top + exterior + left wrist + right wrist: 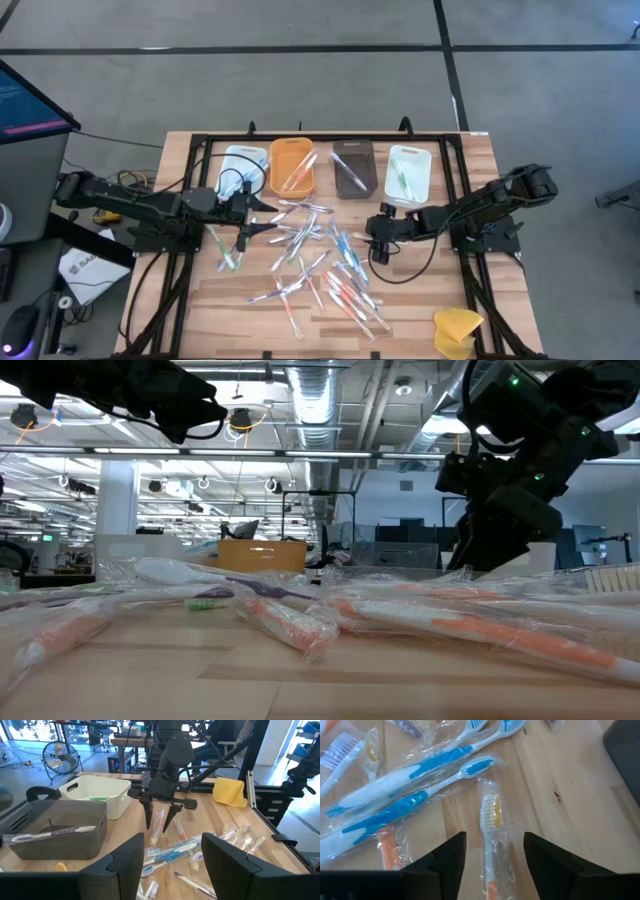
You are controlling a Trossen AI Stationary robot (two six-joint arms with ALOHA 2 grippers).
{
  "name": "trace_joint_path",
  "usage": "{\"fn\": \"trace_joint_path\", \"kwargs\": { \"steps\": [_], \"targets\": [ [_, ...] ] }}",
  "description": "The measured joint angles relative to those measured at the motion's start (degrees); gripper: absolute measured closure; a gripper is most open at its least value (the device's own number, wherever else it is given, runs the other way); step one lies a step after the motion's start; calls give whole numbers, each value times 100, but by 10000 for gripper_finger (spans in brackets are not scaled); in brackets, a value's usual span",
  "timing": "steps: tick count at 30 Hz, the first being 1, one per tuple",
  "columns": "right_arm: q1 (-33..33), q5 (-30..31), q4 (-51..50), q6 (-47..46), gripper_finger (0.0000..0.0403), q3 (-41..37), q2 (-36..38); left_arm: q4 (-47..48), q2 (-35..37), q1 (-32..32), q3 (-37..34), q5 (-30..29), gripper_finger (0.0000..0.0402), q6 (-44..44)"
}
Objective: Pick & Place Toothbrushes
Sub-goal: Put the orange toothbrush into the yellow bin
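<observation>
Right gripper (490,852) hangs spread wide over a wrapped orange-and-white toothbrush (491,835), nothing gripped. Beyond it, the scattered pile of thin wrapped plastic toothbrushes (315,262) covers the wooden table (420,315). Farther across that pile, left gripper (262,217) hovers parted, empty.

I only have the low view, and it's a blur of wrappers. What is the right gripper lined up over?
Observer: The right gripper is open, its fingers either side of a wrapped toothbrush with yellow bristles.
Operator: Is anything in the trays yet?
Observer: Yes, the dark tray holds one toothbrush.
Operator: And the left arm?
Observer: The left gripper hangs open near the orange tray, holding nothing.
</observation>
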State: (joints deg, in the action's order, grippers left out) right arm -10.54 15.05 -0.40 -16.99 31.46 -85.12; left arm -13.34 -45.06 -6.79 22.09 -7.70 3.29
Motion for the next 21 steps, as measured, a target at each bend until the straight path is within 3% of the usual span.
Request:
{"fn": "trace_joint_path", "kwargs": {
  "steps": [21],
  "targets": [
    [-197,22,261,516,230,-2,-39,9,0,0,0,-5,211,17]
  ]
}}
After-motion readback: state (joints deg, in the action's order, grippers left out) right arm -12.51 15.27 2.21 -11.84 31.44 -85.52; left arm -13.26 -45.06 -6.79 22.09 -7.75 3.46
